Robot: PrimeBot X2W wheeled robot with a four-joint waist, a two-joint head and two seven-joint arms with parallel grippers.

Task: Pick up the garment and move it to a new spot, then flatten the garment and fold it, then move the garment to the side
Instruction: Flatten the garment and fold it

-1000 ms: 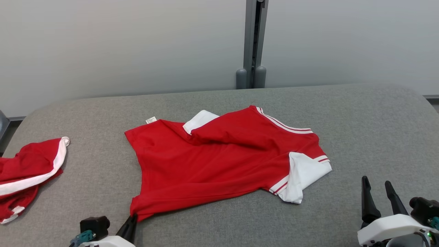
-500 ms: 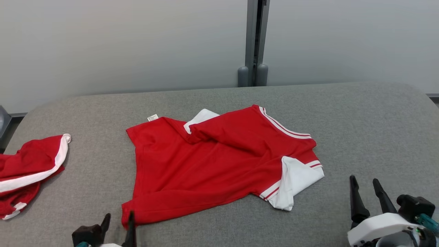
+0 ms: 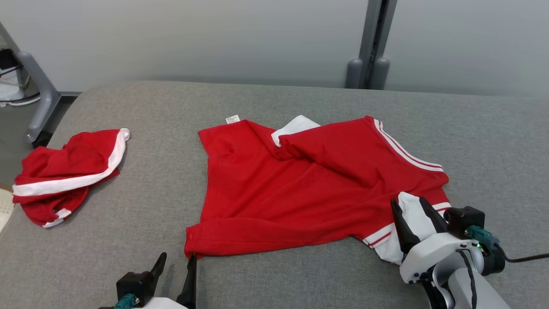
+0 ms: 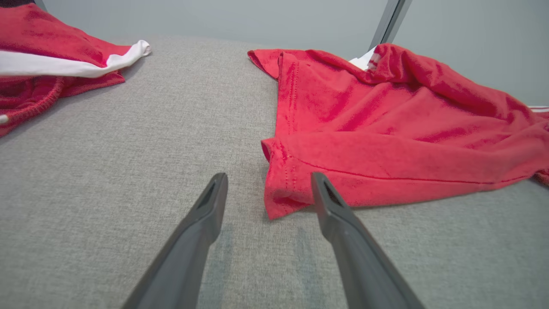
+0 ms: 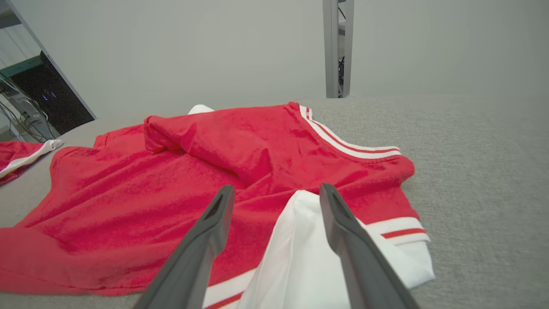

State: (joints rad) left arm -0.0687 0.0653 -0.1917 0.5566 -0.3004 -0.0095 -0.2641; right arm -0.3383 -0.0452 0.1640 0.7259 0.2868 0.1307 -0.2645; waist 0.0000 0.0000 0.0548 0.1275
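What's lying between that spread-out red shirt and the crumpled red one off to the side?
Nothing: just bare grey cushion separates the shirt and the crumpled garment, plain in the head view.

light: even, soft | shadows: faint | wrist views: edges bowed

Garment (image 3: pixel 300 193): a red short-sleeved shirt with a white sleeve (image 5: pixel 300 257) and red-and-white striped trim (image 3: pixel 407 151), lying rumpled near the middle of the grey fabric surface (image 3: pixel 141 193). One red layer is folded over the body. A small white label (image 3: pixel 232 119) shows at its far left corner.
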